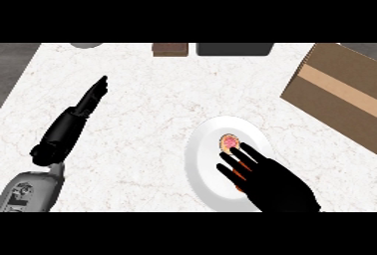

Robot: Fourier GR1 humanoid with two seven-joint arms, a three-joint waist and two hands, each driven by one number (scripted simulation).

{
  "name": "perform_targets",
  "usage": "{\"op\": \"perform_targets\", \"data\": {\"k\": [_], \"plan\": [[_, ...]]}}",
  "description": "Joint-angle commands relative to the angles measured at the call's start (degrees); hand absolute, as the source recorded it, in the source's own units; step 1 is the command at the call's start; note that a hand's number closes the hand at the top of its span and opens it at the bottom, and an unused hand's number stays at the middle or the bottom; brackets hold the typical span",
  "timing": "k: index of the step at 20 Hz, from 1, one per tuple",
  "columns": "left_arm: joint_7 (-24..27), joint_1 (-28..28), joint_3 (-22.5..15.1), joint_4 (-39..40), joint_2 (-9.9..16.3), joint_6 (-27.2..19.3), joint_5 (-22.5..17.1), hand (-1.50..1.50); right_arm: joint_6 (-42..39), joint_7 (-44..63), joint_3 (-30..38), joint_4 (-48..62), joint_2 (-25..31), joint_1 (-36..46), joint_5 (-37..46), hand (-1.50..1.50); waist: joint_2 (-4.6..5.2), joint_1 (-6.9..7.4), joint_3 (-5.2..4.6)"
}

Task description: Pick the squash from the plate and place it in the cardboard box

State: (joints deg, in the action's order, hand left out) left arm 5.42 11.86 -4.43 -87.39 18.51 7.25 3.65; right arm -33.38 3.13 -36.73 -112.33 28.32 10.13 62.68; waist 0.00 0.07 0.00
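- White marble desk carries a white plate, on which the squash lies beneath the right hand.
- Orange with a pink cut face, the squash runs lengthwise from the far end of the plate back toward the robot; its pink end points away, just beyond the fingertips.
- Straight, slightly spread fingers of the right hand lie over the squash, hiding most of its length; orange shows only in the gaps between them. Whether a thumb curls under it cannot be told.
- Black palm and wrist cover the near rim of the plate.
- Left hand hangs well apart to the left of the plate, its fingers pressed together and straight, pointing away from the robot, holding nothing.
- Cardboard box sits beyond and to the right of the right fingers, cut off by the right edge.
- Dark objects at the far edge are cut off and hard to make out.
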Motion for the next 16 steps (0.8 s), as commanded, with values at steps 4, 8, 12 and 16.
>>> {"op": "perform_targets", "data": {"k": [4,8,12,16], "plan": [[0.0,1.2,1.8,2.0,-2.2,1.8,2.1,0.0,1.8,-5.2,1.9,5.4,-3.5,-0.6,4.6,-1.5,0.01,-0.07,0.0],[-1.2,3.2,1.3,1.9,-3.9,1.3,2.8,0.0,7.2,-8.5,0.6,14.4,-5.3,-0.4,7.0,-1.5,0.06,0.06,0.01],[0.1,1.9,3.5,1.4,-3.3,3.3,3.6,0.0,3.8,-9.5,3.5,11.8,-6.3,-1.0,8.8,-1.5,-0.01,-0.1,0.0],[-0.1,-1.0,4.9,-1.0,-1.8,5.8,2.5,0.0,5.5,-5.9,1.0,11.5,-8.7,-3.7,13.3,-1.5,-0.05,-0.06,-0.01]]}}
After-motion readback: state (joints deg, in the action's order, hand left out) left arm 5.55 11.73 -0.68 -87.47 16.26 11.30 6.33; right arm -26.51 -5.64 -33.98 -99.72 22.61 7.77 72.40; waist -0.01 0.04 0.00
